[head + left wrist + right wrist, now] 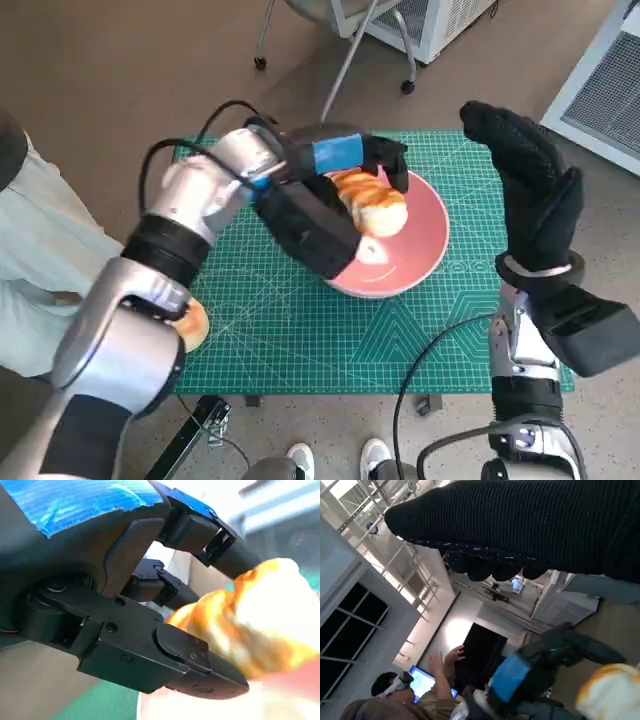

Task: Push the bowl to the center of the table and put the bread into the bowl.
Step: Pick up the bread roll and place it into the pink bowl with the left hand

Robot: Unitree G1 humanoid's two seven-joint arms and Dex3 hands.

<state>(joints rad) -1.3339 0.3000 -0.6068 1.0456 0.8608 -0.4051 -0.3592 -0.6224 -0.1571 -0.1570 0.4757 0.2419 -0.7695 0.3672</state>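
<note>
1. Bread (372, 203) is gripped by the left hand (335, 165) and held over the bowl (425, 240); in the left wrist view the black fingers (200, 665) are seen closed against the loaf (260, 620).
2. A person's pale trouser leg (40, 270) is seen at the far left of the head view, and an orange-brown object (192, 325), partly hidden by the left elbow, lies at the table's near left edge.
3. The pink bowl sits on the green mat (300, 330), right of the mat's middle; whether the push is finished is judged uncertain, though the bowl looks near enough to centre.
4. The step in hand is judged to be the placing of the bread. The next move calls for the loaf to be lowered into the bowl and the fingers released.
5. The bread's long axis runs from upper left to lower right in the head view, its paler end pointing toward the bowl's right rim.
6. The right hand (530, 185) is raised at the table's right edge, fingers extended, nothing held.
</note>
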